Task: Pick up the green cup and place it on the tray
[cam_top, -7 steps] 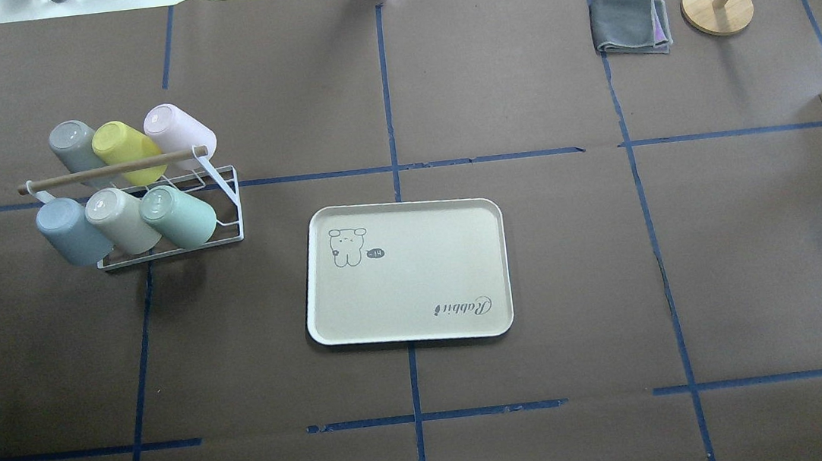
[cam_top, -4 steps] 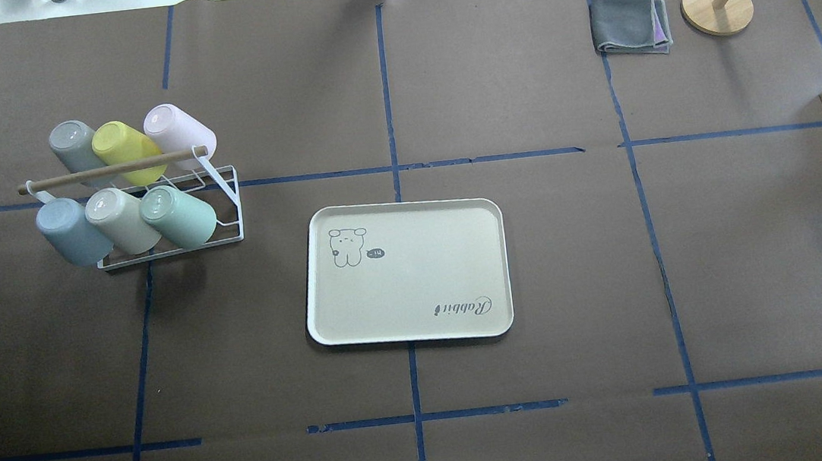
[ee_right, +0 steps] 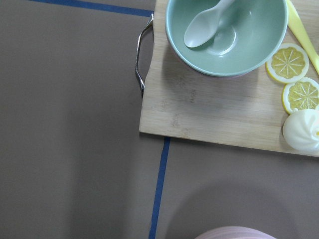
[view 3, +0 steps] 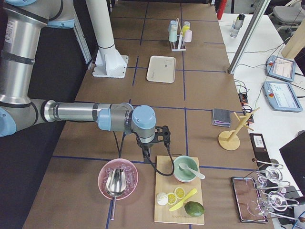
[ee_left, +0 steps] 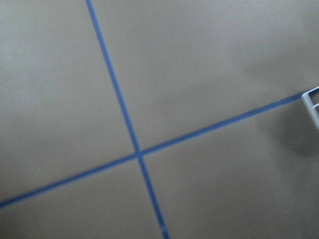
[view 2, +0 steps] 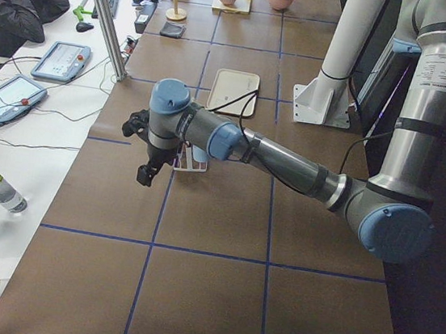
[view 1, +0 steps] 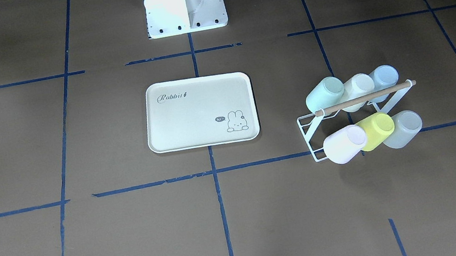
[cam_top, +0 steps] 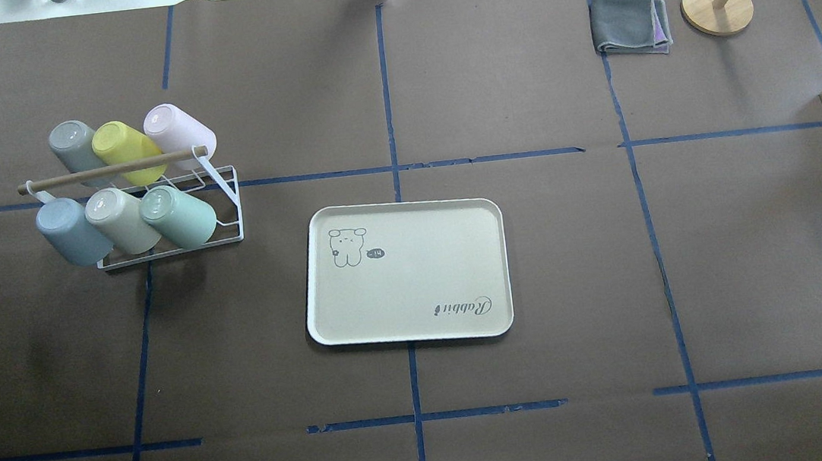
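Note:
The green cup (cam_top: 180,215) lies tilted on a white wire rack (cam_top: 228,201), rightmost in the rack's near row; it also shows in the front view (view 1: 325,92). The cream tray (cam_top: 416,283) lies flat at the table's middle, bare, to the right of the rack. My left gripper (view 2: 144,177) shows only in the left side view, above the table beyond the rack's outer end; it is open. My right gripper (view 3: 166,137) shows only in the right side view, above a wooden board's edge, far from the cup; it is open.
The rack also holds a yellow-green cup (cam_top: 125,150), a pink one, a grey one, a beige one and a blue cup (cam_top: 69,231). A folded grey cloth (cam_top: 630,23) and a wooden stand (cam_top: 717,6) sit far right. The wooden board (ee_right: 214,109) carries a green bowl (ee_right: 227,35).

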